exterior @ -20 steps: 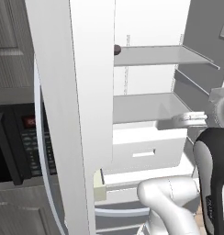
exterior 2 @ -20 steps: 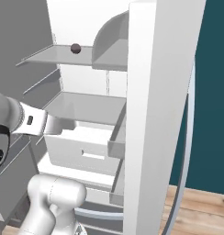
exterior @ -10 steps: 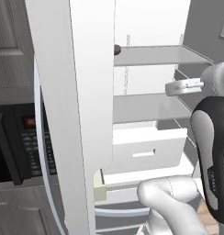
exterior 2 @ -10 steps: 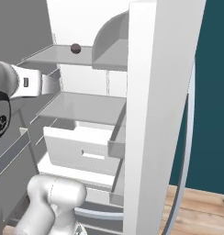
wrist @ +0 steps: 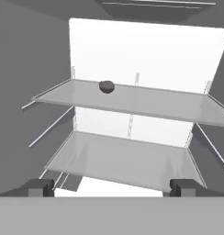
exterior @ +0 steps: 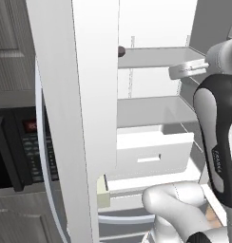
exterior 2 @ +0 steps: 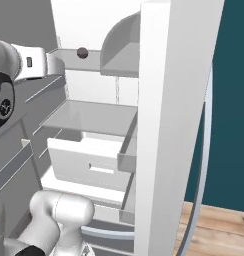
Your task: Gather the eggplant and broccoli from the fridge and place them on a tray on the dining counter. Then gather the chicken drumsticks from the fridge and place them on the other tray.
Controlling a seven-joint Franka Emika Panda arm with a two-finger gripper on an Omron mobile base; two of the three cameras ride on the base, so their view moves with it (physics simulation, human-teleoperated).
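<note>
From the left base view I note the fridge (exterior: 156, 118) standing open, its door edge filling the centre-left of the frame, and a small dark rounded item, which I judge to be the eggplant (exterior: 121, 51), resting at the left end of the upper shelf (exterior: 156, 57) in the upper centre; the arm's wrist reaches in at the upper right of the frame, level with that shelf. A pulled-out white drawer (exterior: 153, 154) sits in the centre below the lower shelf. From the right base view the same eggplant (exterior 2: 82, 52) appears at the upper left, just beyond the wrist, on the shelf's rear portion. In the hand view the gripper (wrist: 111, 187) shows both tips at the bottom corners, spread wide with nothing between them; the eggplant (wrist: 107, 86) lies upper centre-left on the upper shelf (wrist: 146, 102), well apart from the tips. I see no broccoli or drumsticks. My judgement: the approach to the eggplant is the step in hand. To do it well I would centre the eggplant between the tips, advance level above the shelf surface, and close only once both tips straddle its widest part.
</note>
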